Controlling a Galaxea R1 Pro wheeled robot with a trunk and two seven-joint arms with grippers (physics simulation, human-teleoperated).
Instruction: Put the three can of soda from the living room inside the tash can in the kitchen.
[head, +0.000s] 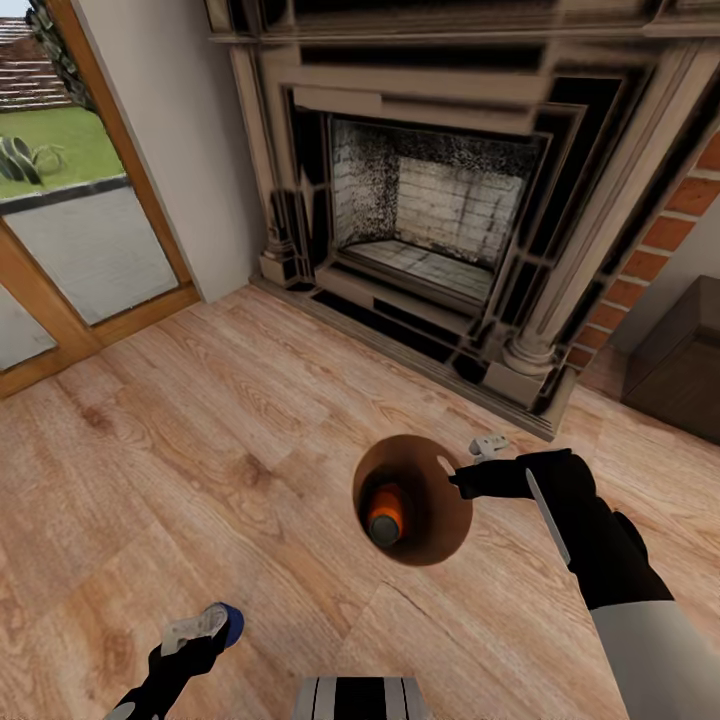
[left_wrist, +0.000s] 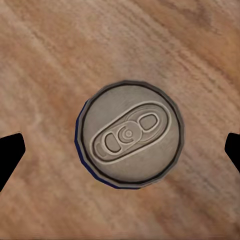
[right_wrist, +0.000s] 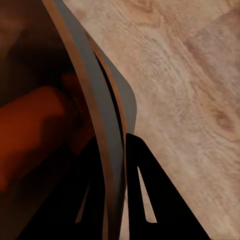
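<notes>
Hovering over the wood plank floor (head: 200, 420), your left gripper (head: 195, 630) stands wide open, empty, directly above the upright dark blue soda can with its silver top (left_wrist: 129, 135), its long axis running along your fingers. Your right gripper (head: 462, 482) is pinched onto the rim of the round brown-lined bin (head: 440, 530). One orange can (head: 386, 515) lies inside; you can count two cans.

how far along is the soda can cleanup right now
One orange can already lies inside the bin, whose rim the right hand is pinching. The left hand is open above the blue can. A third can isn't visible, and this is the living room.
</notes>
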